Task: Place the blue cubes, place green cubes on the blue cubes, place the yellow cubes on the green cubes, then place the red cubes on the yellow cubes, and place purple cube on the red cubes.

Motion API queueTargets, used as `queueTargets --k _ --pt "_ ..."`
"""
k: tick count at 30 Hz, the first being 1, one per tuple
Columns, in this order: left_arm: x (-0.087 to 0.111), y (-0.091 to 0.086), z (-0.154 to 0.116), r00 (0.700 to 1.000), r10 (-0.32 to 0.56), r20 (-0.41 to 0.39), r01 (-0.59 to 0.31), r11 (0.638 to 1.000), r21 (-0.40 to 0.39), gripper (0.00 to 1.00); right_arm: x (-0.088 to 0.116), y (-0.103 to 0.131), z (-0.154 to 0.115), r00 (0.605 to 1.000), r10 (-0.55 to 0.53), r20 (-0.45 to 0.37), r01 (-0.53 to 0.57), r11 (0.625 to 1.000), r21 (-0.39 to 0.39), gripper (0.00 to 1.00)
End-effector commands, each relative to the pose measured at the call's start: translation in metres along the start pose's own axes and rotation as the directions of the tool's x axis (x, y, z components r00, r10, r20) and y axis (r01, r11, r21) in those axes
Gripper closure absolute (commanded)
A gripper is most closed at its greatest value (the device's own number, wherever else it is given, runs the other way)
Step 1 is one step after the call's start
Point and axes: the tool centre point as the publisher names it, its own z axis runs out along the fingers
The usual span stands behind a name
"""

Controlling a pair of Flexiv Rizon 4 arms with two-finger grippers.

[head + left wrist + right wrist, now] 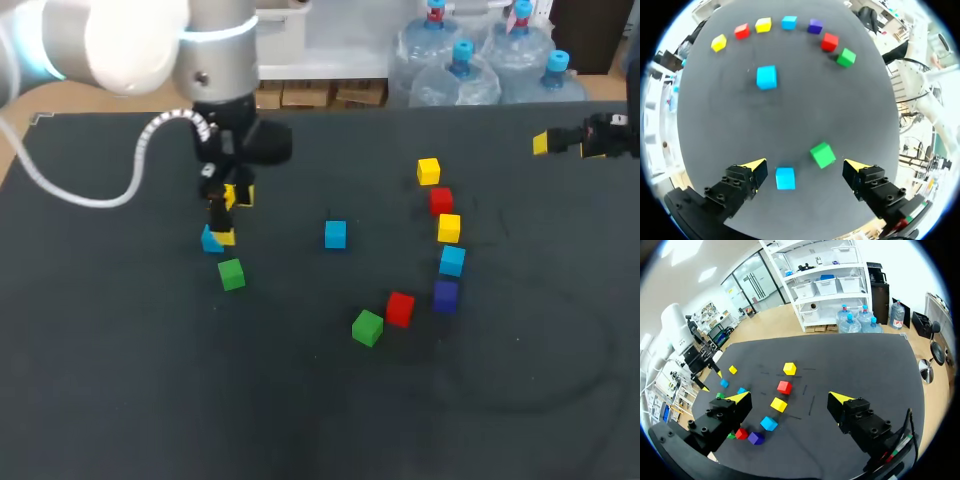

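My left gripper (805,165) is wide open, holding nothing. It hangs low over the near blue cube (785,178), w/ the cube down btw the two fingers but closer to one of them. No finger touches it, as far as I can see. My right gripper (788,398) is open too and empty, off at the right side of the table (120,400), well apart from all the cubes.

The blue cube looks small, hard and light, prob wood or plastic. I think it won't squish or break. The sides look smooth, so it could slip or spin if I pinch it by a corner. Best to grab 2 flat sides, right in the middle, fingers flat on them. The cube sits off centre, so one finger would hit first and push it along. Prob ok, b/c a light cube should slide easy on the table.

Stuff in the way: a green cube (822,154) sits just beside the blue one, a bit ahead, nearer my other finger. When I close, that finger may bump it, so I'd line up 1st. A 2nd blue cube (766,77) is further out, in the middle. Past that is a curvy row of cubes (763,24), w/ the purple cube (815,26) in it and a 2nd green cube (845,57) at one end. All those are well apart from my left gripper, so no trouble there.
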Motion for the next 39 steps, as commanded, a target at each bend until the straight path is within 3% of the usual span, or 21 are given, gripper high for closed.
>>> queueTargets --k 1,15,34,39 --pt "0.017 -0.002 0.011 0.999 -0.004 0.037 0.005 0.999 -0.037 0.0 0.0 0.001 0.0 1.0 0.001 0.0 -0.001 1.0 0.003 0.0" --pt "0.028 0.023 0.031 0.999 0.004 0.035 -0.002 0.998 -0.062 0.0 0.0 0.001 0.0 1.0 0.001 0.0 -0.001 1.0 0.003 0.0" --pt "0.042 0.032 0.046 0.999 -0.025 0.026 0.026 0.998 -0.054 0.0 0.0 0.001 0.0 1.0 0.001 0.0 -0.001 1.0 0.003 0.0" --pt "0.046 0.034 0.048 0.999 -0.033 0.017 0.034 0.998 -0.055 0.06 0.0 0.001 0.0 1.0 0.001 0.0 -0.001 1.0 0.003 0.0"
